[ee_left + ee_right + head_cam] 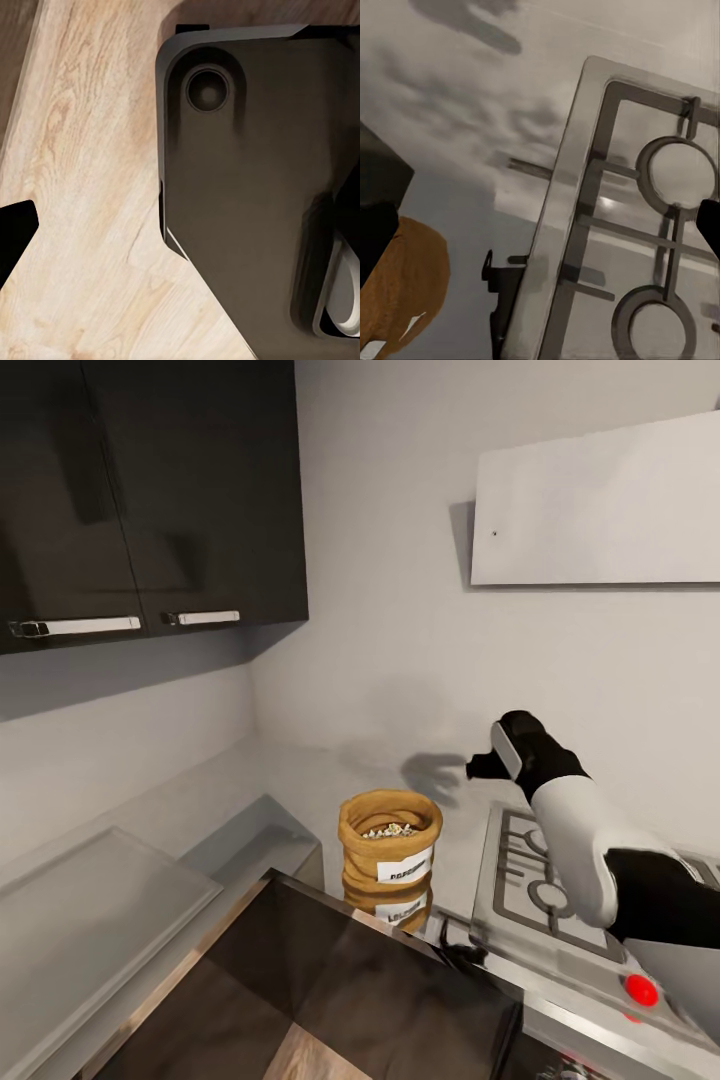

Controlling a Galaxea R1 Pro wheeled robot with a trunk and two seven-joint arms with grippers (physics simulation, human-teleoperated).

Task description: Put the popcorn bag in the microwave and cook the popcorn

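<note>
The right gripper point(478, 764) is held above the tabletop point(330, 770), behind the hob point(545, 880) and to the right of the bag point(389, 842); whether it is wide or narrow cannot be told, as its fingers are turned away in the head view and only dark tips are caught at the edges of the right wrist view. The bag is seen standing upright on the tabletop, just left of the hob, apart from the gripper, with popcorn point(390, 829) lying inside its rolled rim. The hob grate point(660, 217) and the bag's brown side point(401, 285) are shown in the right wrist view. Dark cabinets point(150, 490) are mounted above and left of the bag. A wooden floor point(82, 187) and a dark base point(255, 187) are shown in the left wrist view.
</note>
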